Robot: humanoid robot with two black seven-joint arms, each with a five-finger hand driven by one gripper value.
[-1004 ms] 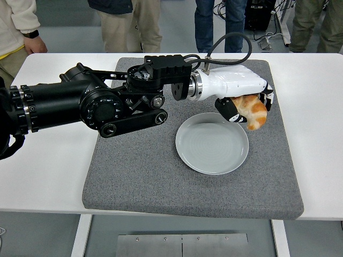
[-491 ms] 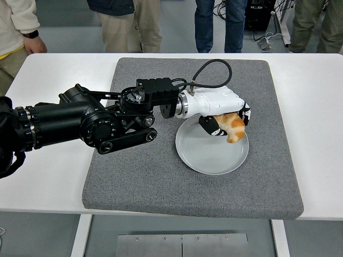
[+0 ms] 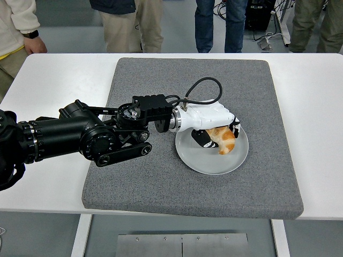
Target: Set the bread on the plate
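Note:
The bread (image 3: 223,140) is a golden croissant-like piece held in my left hand (image 3: 214,130), whose black fingers are curled around it. The hand holds it low over the grey round plate (image 3: 211,159), which lies on the grey mat. The bread's lower end is over the plate's middle; I cannot tell whether it touches the plate. My black left arm (image 3: 80,136) reaches in from the left edge. The right arm is out of view.
A grey mat (image 3: 161,176) covers the middle of the white table (image 3: 48,176). Several people stand along the far edge of the table (image 3: 123,21).
My left hand has carried the bread from beyond the plate's right rim leftward and nearer, then down, so it is now low over the plate. The arm has drawn back with it.

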